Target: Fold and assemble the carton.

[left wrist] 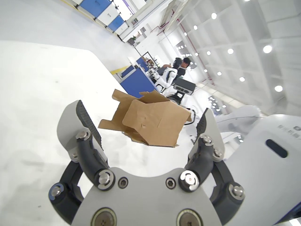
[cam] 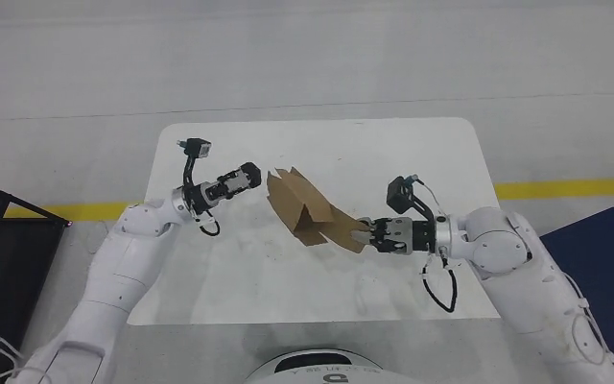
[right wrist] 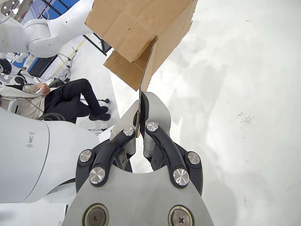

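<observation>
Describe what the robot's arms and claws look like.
The left arm and right arm are smooth, rounded white shells. The left claw and right claw each have a silver metal base plate with round screws, black curved links, and pale grey fingers lined with black ribbed pads. A black cable loops at each wrist, beside a small black camera.

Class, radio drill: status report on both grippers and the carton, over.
Right gripper shut on carton flap. Left gripper open, just short of carton. Carton between them.
</observation>
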`<state>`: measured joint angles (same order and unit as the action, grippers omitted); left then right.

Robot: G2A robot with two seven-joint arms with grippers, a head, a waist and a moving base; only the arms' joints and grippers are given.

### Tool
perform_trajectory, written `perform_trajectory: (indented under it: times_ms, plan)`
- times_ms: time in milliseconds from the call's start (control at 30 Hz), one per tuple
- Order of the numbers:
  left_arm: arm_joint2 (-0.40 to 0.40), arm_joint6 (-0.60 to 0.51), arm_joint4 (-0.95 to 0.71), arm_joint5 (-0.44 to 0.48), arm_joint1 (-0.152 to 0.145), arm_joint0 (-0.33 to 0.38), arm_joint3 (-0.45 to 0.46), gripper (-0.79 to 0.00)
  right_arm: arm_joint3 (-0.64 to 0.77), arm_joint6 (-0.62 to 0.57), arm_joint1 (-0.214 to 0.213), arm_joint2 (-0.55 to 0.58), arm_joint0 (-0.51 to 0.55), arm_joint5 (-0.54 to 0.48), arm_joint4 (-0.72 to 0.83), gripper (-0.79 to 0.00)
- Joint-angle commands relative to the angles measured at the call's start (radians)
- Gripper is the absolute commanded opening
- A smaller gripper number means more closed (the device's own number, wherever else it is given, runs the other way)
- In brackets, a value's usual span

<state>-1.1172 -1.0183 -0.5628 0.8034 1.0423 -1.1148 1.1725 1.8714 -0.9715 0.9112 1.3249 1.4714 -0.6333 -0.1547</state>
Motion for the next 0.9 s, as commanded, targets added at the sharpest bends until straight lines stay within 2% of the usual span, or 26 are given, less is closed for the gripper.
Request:
perform_trajectory:
  times_ms: [0, 67, 267, 567, 667, 733, 867]
  plan:
    - [0.013, -0.022, 0.007, -0.023, -0.007, 0.009, -0.017, 0.0, -0.006, -0.009, -0.002, 0.0, -0.005, -0.002, 0.014, -0.785]
    - [0.037, -0.019, 0.009, -0.021, -0.009, 0.012, -0.025, 0.0, -0.011, -0.011, -0.003, 0.002, -0.009, -0.002, 0.025, -0.785]
    - [0.101, -0.057, -0.15, -0.059, -0.007, 0.022, -0.002, 0.0, -0.007, -0.015, -0.006, -0.01, -0.015, 0.005, 0.024, -0.785]
    - [0.175, -0.019, -0.086, -0.021, -0.009, 0.069, -0.049, -0.009, -0.007, -0.006, -0.01, -0.023, -0.02, 0.008, 0.021, -0.785]
    - [0.192, -0.005, -0.091, -0.006, -0.01, 0.083, -0.053, -0.046, -0.004, -0.013, -0.012, -0.027, -0.018, -0.004, 0.026, -0.785]
    - [0.204, -0.001, -0.098, -0.003, -0.011, 0.095, -0.059, -0.12, -0.004, -0.02, -0.014, -0.029, -0.018, -0.013, 0.036, -0.785]
    - [0.232, 0.013, -0.097, 0.012, -0.009, 0.117, -0.081, -0.163, -0.011, -0.033, -0.018, -0.027, -0.02, -0.03, 0.061, -0.785]
